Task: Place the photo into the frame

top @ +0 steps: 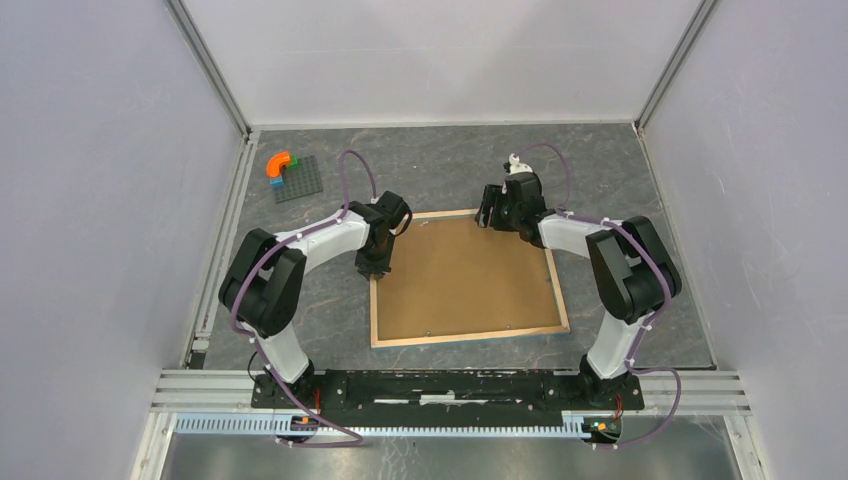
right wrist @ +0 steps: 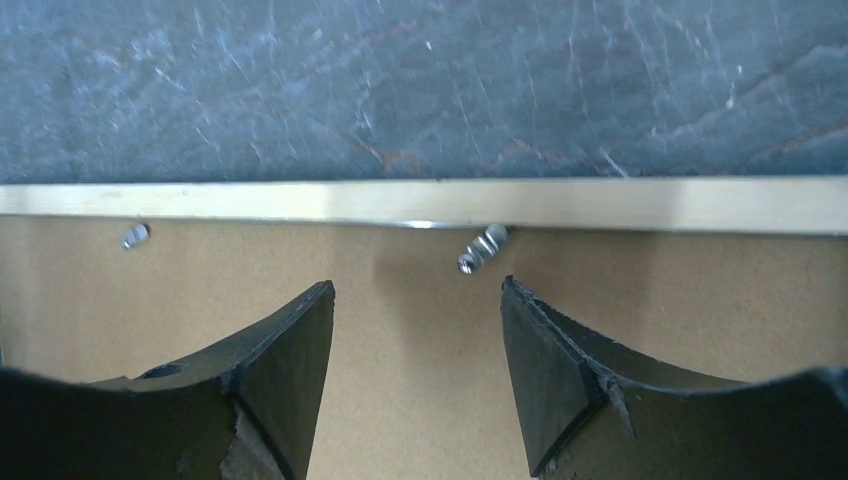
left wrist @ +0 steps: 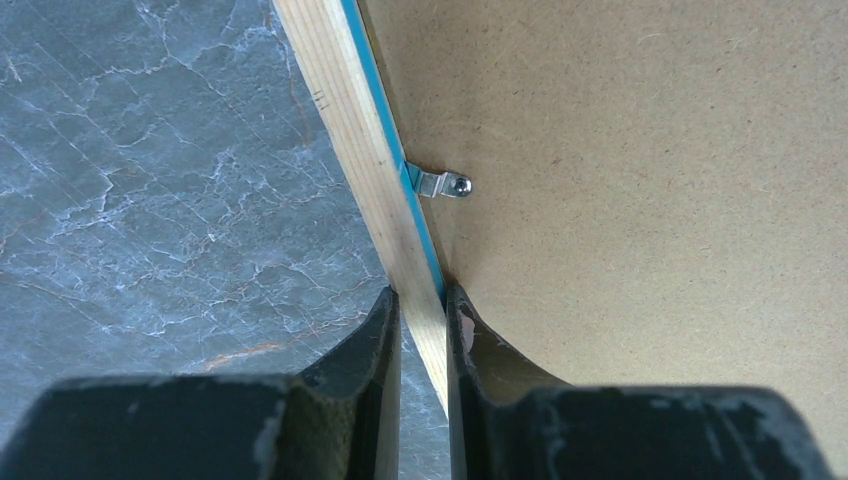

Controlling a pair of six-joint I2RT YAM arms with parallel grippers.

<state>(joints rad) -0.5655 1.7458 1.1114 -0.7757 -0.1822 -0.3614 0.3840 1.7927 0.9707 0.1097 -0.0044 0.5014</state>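
Frame (top: 470, 337) lies back-up on the table (top: 450, 165), mid-workspace, with the brown backing board (top: 465, 275) filling it. Top view shows the wood rim. Left wrist view adds a blue strip (left wrist: 383, 100) along the inner edge, and the left end effector (left wrist: 422, 300) pinched narrow on the left rail beside a metal tab (left wrist: 445, 184). Right wrist view: right end effector (right wrist: 418, 300) wide, holding nothing, over the board near the far rail. Anything beneath the board is hidden.

One frame (top: 470, 336), one backing board (top: 465, 275) (one baseplate (top: 298, 180)).
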